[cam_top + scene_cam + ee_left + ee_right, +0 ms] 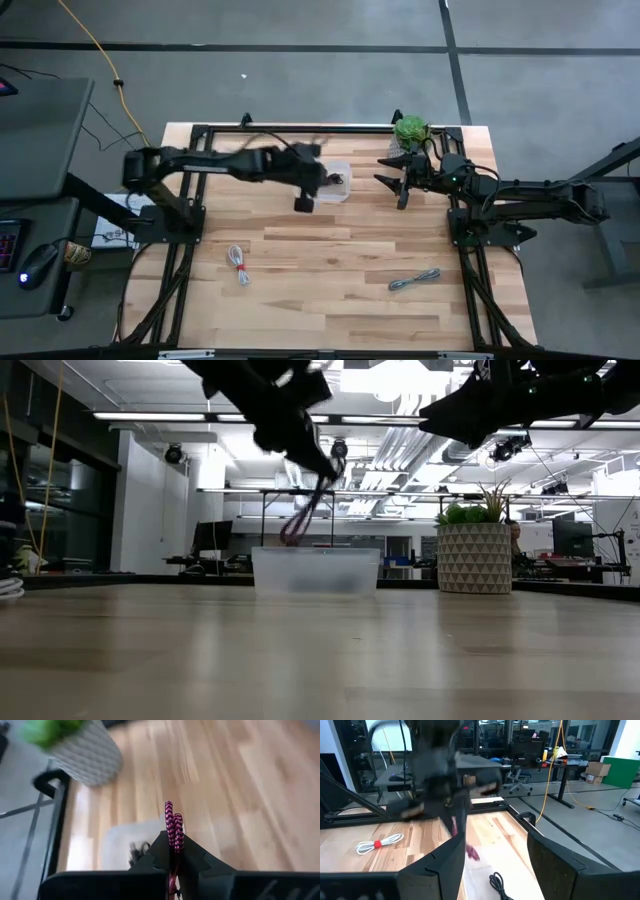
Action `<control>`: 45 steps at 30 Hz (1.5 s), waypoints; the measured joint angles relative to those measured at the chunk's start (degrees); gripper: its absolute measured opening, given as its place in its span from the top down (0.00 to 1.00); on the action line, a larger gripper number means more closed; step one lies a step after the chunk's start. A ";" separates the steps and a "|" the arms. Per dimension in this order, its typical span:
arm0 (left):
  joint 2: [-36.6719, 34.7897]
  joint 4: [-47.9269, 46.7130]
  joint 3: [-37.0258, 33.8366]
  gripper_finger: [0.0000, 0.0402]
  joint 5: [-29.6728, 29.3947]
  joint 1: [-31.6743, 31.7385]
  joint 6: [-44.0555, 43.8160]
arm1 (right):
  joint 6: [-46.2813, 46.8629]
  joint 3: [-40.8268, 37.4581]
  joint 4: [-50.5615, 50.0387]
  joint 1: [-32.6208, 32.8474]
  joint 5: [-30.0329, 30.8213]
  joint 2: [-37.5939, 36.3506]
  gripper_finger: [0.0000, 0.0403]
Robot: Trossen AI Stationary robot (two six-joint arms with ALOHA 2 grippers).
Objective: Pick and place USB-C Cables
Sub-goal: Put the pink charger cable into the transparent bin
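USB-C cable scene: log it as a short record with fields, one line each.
left gripper: shut on the dark red cable, above the clear bin
clear bin contents: black cable
right gripper: open, held above the table beside the bin, near the potted plant
on the table: white and red cable, grey cable

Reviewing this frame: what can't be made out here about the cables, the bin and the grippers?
- Left gripper: shut on the dark red cable; its lower end is hidden by the fingers in the left wrist view.
- Clear bin: contents unreadable in the low view through its frosted wall; in the high view the left arm covers part of it.
- Black cable: cut off by the right wrist picture's edge.
- Right gripper: open, empty.
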 joint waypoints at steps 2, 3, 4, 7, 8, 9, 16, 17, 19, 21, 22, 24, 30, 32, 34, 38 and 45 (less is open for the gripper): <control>2.60 -0.29 0.31 1.00 -1.68 -0.82 2.69 | 0.00 0.00 -0.34 -0.01 0.00 0.00 0.49; 3.73 -0.17 0.38 1.00 -2.52 -1.06 3.77 | -0.01 0.00 -0.50 0.00 0.00 0.00 0.49; 4.73 -0.32 0.38 1.00 -3.29 -1.12 4.76 | -0.01 0.00 -0.63 0.00 0.00 0.00 0.49; 7.54 -0.59 0.38 1.00 -6.67 -1.03 6.72 | -0.01 0.00 -0.68 0.00 0.00 0.00 0.49; 8.29 -0.67 0.38 1.00 -7.74 -0.86 7.21 | 0.00 0.00 -0.70 0.00 0.00 0.00 0.49; 8.87 -0.67 0.38 1.00 -8.29 -0.61 7.59 | -0.01 0.00 -0.69 -0.01 0.00 0.00 0.49; 12.45 -0.89 0.43 1.00 -5.87 1.15 7.79 | -0.02 0.00 -0.70 0.00 0.00 0.00 0.49; 12.75 -0.94 0.43 1.00 -5.78 1.49 7.79 | -0.02 0.00 -0.68 -0.01 0.00 0.00 0.49; 13.31 -0.92 0.43 1.00 -5.68 2.16 7.79 | -0.02 0.00 -0.70 0.00 0.00 0.00 0.49; 13.62 -1.06 0.43 1.00 -5.71 2.82 7.75 | -0.02 0.00 -0.70 0.00 0.00 0.00 0.49; 13.64 -1.16 0.43 1.00 -5.73 3.07 7.61 | -0.02 0.00 -0.70 -0.01 0.00 0.00 0.49; 13.64 -0.79 0.43 1.00 -5.47 3.55 7.44 | -0.02 0.00 -0.70 0.00 0.00 0.00 0.49; 13.64 -0.36 0.43 0.98 -5.25 4.58 7.31 | -0.02 0.00 -0.70 0.00 0.00 0.00 0.49; 13.64 -0.36 0.43 0.97 -5.23 4.76 7.30 | 0.00 0.00 -0.70 0.00 0.00 0.00 0.49; 13.64 -0.39 0.43 0.96 -5.23 4.76 7.31 | 0.00 0.00 -0.70 0.00 0.01 0.00 0.49; 13.64 -0.47 0.43 0.92 -5.26 4.76 7.69 | 0.00 0.00 -0.70 -0.01 0.00 0.00 0.49; 13.64 -0.45 0.43 0.79 -5.24 4.76 9.15 | 0.00 0.00 -0.73 0.00 0.00 0.00 0.49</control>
